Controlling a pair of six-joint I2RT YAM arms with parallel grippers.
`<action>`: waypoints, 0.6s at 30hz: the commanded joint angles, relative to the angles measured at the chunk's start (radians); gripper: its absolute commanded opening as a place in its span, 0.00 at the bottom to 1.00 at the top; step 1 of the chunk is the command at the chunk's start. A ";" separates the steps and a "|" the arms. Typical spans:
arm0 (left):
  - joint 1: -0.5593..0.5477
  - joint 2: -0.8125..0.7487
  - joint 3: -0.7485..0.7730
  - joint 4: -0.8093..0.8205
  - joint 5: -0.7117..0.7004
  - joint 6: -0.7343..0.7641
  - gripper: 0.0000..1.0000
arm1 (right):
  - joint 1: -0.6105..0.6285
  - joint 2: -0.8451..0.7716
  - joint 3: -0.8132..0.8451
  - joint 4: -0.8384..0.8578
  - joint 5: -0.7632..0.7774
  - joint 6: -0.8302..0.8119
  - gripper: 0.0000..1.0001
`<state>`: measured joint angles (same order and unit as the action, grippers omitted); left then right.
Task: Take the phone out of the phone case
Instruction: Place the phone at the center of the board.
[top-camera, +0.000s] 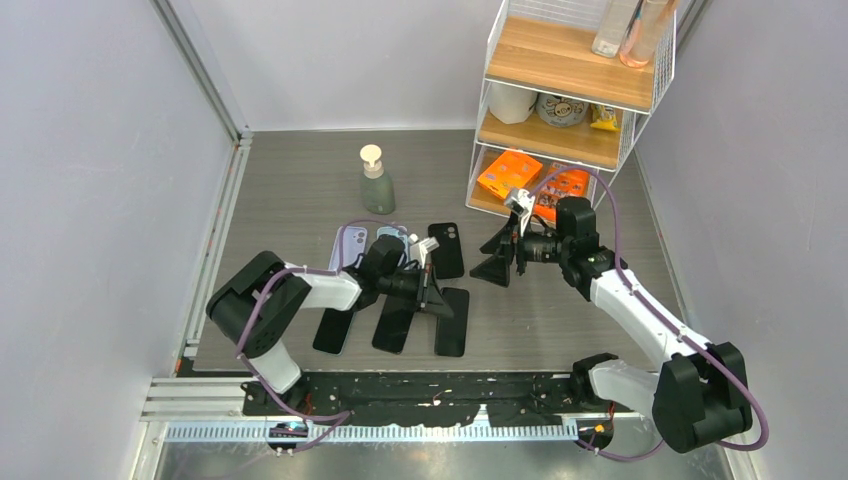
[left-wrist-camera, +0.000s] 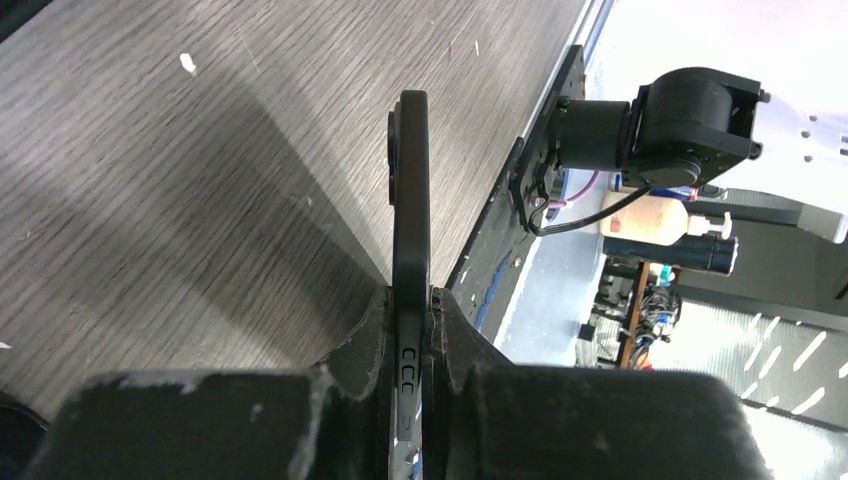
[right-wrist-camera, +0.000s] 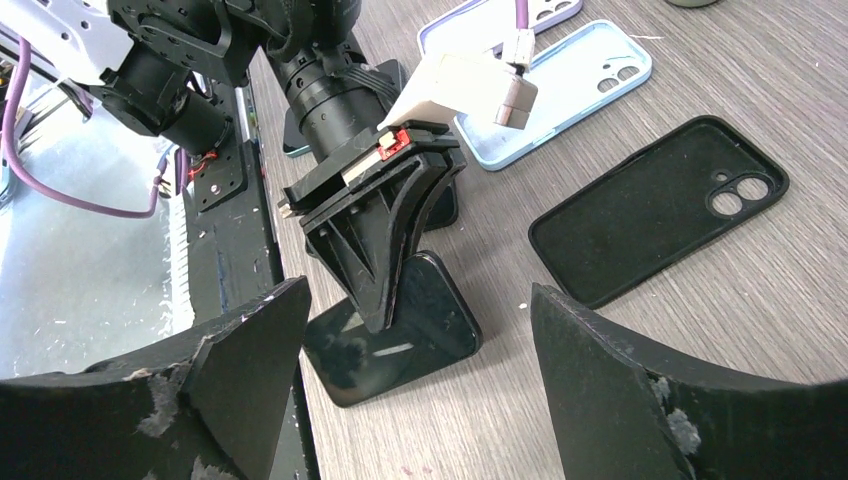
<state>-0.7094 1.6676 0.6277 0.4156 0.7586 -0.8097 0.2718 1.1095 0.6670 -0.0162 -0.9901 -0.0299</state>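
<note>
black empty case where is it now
Top view: the black empty case lies flat mid-table, between the light blue case on its left and the right gripper.

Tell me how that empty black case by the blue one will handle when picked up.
The black case is a thin empty shell, so probably light and flexible. Matte finish likely grips well. Lying flat, its low rim may be hard to pinch.

The table (top-camera: 300, 180) is grey wood-grain, the black phone case (right-wrist-camera: 660, 210) lies right of centre, the pale blue case (right-wrist-camera: 570, 90) to the left of it, and the upper-right boxes (top-camera: 509, 172) are orange.
</note>
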 joint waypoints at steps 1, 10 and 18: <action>-0.004 0.015 0.009 0.055 -0.013 -0.066 0.00 | -0.007 -0.029 0.020 0.022 -0.012 -0.024 0.87; -0.004 0.082 0.015 0.053 -0.019 -0.105 0.00 | -0.008 -0.041 0.021 -0.030 0.002 -0.056 0.87; 0.001 0.107 0.049 0.015 -0.015 -0.076 0.22 | -0.008 -0.035 0.027 -0.043 0.003 -0.070 0.87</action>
<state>-0.7132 1.7718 0.6495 0.4297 0.7666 -0.9337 0.2680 1.0931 0.6674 -0.0658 -0.9855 -0.0772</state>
